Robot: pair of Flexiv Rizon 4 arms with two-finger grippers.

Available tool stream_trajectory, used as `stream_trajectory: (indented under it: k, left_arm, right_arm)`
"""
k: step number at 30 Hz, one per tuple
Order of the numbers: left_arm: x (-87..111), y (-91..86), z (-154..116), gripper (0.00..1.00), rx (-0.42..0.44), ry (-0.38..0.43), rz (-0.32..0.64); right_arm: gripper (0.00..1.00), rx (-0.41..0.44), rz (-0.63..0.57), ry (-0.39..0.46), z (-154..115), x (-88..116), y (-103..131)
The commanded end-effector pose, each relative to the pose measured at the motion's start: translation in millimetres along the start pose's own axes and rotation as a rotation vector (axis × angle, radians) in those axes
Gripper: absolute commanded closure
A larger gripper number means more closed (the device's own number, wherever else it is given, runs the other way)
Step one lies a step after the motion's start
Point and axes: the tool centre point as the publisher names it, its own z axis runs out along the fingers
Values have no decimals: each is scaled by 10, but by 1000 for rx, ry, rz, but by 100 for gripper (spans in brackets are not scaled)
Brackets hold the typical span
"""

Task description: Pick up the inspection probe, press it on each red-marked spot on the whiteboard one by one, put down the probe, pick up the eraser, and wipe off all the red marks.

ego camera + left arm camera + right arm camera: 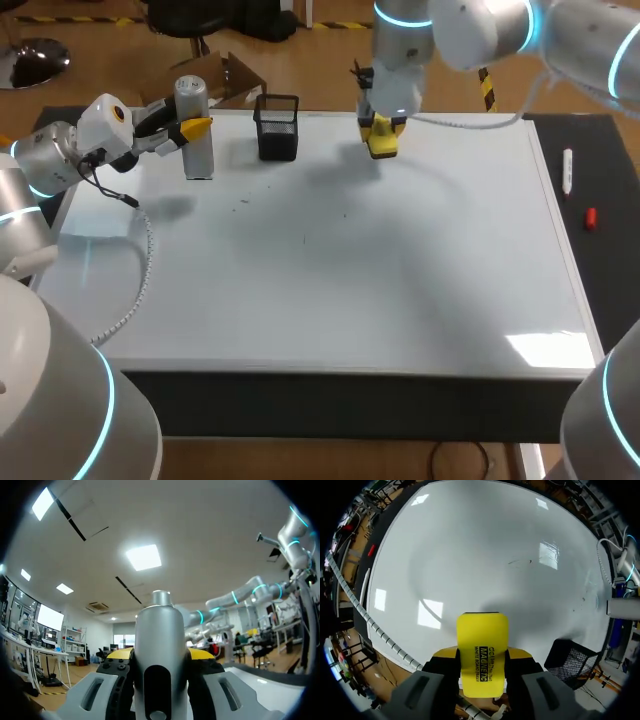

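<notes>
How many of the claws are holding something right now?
2. The left claw grips the probe at the whiteboard's far left; the right claw grips the eraser beside the mesh basket.

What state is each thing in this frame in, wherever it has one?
left hand: shut on the probe.
probe: upright, at the whiteboard's far left.
right hand: shut on the eraser.
eraser: held over the whiteboard's far part.
whiteboard: no red marks visible, only a few faint dark specks.
mesh basket: upright, nothing visible inside.
</notes>
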Motion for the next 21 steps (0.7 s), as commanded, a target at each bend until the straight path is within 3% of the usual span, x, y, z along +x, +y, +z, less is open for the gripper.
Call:
stream_trajectory:
  k: [1, 10, 21]
  left_arm:
    - [5, -9, 4, 100, 0, -1, 2]
    - [5, -9, 4, 100, 0, -1, 2]
    - [5, -9, 4, 100, 0, -1, 2]
  right_arm:
    - [100, -58, 20, -2, 148, -124, -254]
    - [100, -76, 127, -27, 307, -249, -329]
    - [100, -117, 138, -41, 411, -266, -364]
